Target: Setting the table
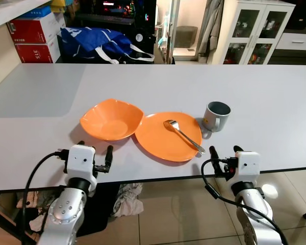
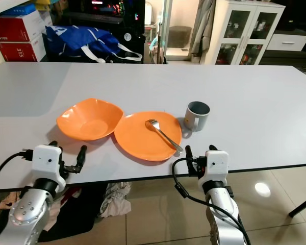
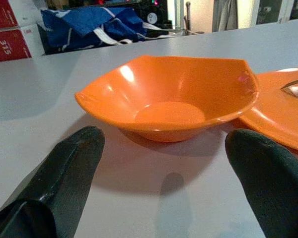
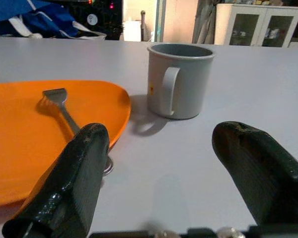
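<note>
orange bowl touches orange plate — left gripper, right gripper spread at table edge.

Grey bench w/ three items near its front edge.
Orange bowl on left, touching orange plate at centre; grey mug upright just right of plate, slightly farther back. Rest of bench bare.

I see a blue bag and red boxes behind the table, a white cabinet, clothes on the floor.
</note>
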Robot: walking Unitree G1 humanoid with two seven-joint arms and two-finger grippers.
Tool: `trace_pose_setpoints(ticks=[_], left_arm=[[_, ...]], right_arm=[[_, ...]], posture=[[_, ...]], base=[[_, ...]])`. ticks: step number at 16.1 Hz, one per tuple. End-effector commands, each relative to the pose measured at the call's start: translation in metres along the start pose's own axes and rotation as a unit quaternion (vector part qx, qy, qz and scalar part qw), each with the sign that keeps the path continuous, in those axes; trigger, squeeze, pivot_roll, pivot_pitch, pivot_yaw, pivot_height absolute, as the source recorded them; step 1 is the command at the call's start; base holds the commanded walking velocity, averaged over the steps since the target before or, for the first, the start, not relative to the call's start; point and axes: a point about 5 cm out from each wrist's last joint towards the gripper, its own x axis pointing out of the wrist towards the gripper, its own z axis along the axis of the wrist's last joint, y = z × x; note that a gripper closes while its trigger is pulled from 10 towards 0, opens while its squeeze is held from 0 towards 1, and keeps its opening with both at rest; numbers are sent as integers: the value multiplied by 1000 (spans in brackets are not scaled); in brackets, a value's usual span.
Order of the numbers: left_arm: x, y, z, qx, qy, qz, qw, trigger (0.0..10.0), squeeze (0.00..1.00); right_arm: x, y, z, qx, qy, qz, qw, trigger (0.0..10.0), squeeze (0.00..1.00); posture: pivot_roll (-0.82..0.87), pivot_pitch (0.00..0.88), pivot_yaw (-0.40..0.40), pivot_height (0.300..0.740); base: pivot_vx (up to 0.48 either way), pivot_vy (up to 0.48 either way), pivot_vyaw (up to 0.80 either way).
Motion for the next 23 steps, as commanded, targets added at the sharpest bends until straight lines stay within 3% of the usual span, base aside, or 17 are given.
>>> trace_pose_setpoints(ticks=[1, 4, 10, 17, 19, 23], left_arm=[[1, -1, -2, -4, 1, -3, 1000, 10000, 0], [6, 1, 1, -1, -4, 16, 1000, 10000, 0], [0, -2, 4, -37, -7, 40, 999, 10000, 0], [-1, -4, 10, -41, -13, 32, 999, 10000, 0], [0, -3, 11, -72, -15, 30, 997, 10000, 0], [1, -2, 11, -40, -10, 28, 999, 10000, 0]], right_arm=[[-1, 2, -6, -2, 15, 11, 1000, 10000, 0], [12, 9, -7, 2, 22, 41, 999, 10000, 0], [30, 27, -12, 14, 39, 94, 995, 10000, 0], [34, 34, -16, 16, 47, 101, 994, 10000, 0], [33, 35, -14, 16, 43, 101, 994, 10000, 0], [35, 40, -10, 12, 37, 109, 993, 10000, 0]], posture=[[-17, 0, -11, 736], [5, 0, -31, 736], [47, 0, -55, 736], [45, 0, -46, 736], [46, 0, -44, 736], [52, 0, -43, 736]], base=[[0, 0, 0], [0, 0, 0], [0, 461, 0], [0, 480, 0], [0, 480, 0], [0, 480, 0]])
